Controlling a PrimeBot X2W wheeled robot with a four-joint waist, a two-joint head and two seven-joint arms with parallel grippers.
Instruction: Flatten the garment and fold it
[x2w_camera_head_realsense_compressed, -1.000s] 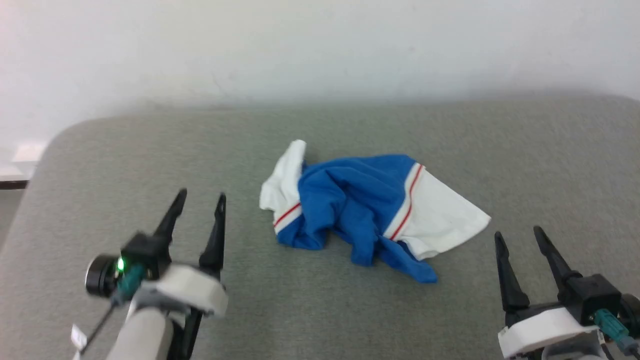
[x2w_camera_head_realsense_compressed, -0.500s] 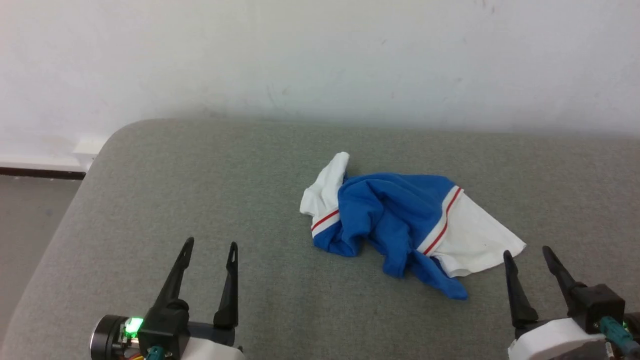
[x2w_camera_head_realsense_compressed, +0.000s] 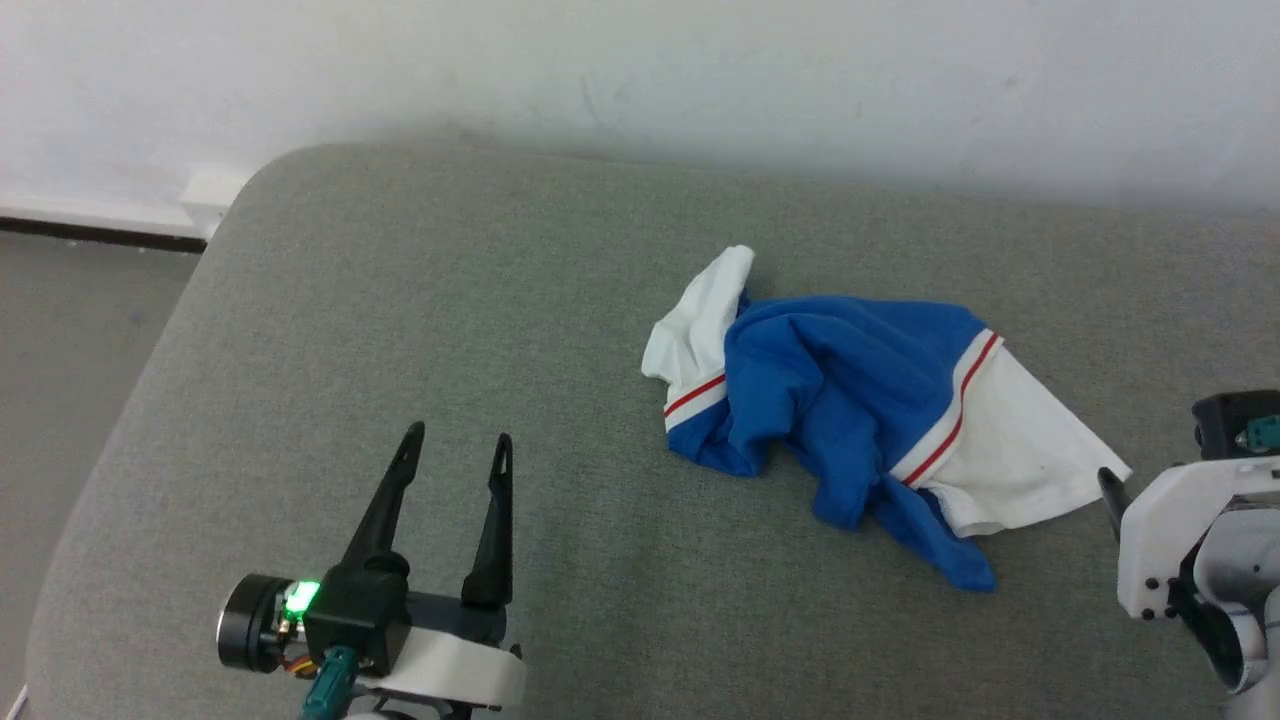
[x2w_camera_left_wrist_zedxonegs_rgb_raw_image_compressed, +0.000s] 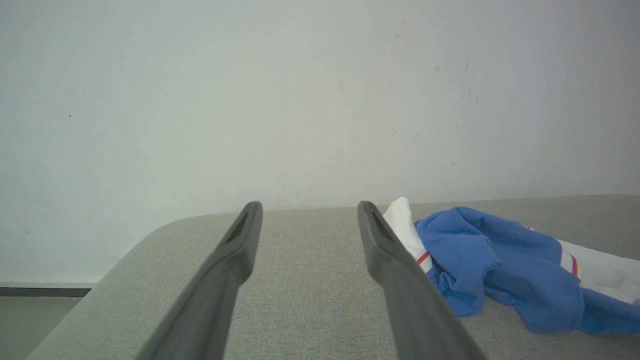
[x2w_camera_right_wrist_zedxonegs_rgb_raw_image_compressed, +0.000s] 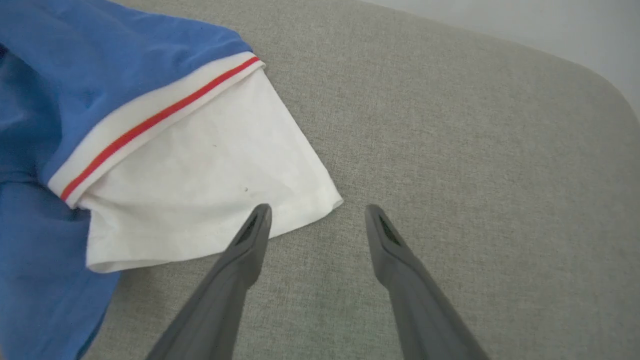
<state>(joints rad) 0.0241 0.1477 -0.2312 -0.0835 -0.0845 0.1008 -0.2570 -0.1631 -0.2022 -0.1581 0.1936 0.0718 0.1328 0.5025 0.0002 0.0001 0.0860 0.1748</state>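
The royal-blue jersey (x2w_camera_head_realsense_compressed: 850, 390) lies crumpled on the grey padded surface (x2w_camera_head_realsense_compressed: 450, 300), one white sleeve spread toward the right and the other bunched at its far left. Red-and-white seam stripes border both sleeves. My left gripper (x2w_camera_head_realsense_compressed: 455, 445) stands open at the lower left, well apart from the cloth; in the left wrist view the jersey (x2w_camera_left_wrist_zedxonegs_rgb_raw_image_compressed: 500, 265) lies to the right of the open fingers (x2w_camera_left_wrist_zedxonegs_rgb_raw_image_compressed: 240, 245). My right gripper (x2w_camera_right_wrist_zedxonegs_rgb_raw_image_compressed: 317, 212) is open just off the corner of the spread white sleeve (x2w_camera_right_wrist_zedxonegs_rgb_raw_image_compressed: 200, 185), its left fingertip over the sleeve's edge. No lettering shows.
A white wall (x2w_camera_head_realsense_compressed: 640, 80) rises behind the padded surface. The surface's rounded left corner drops to a grey floor (x2w_camera_head_realsense_compressed: 70, 330) with a dark baseboard. Bare grey padding lies between the left gripper and the jersey.
The head camera has shifted, so the whole scene sits further right. My right arm has turned, its white wrist now at the right edge by the sleeve corner. The jersey lies as before.
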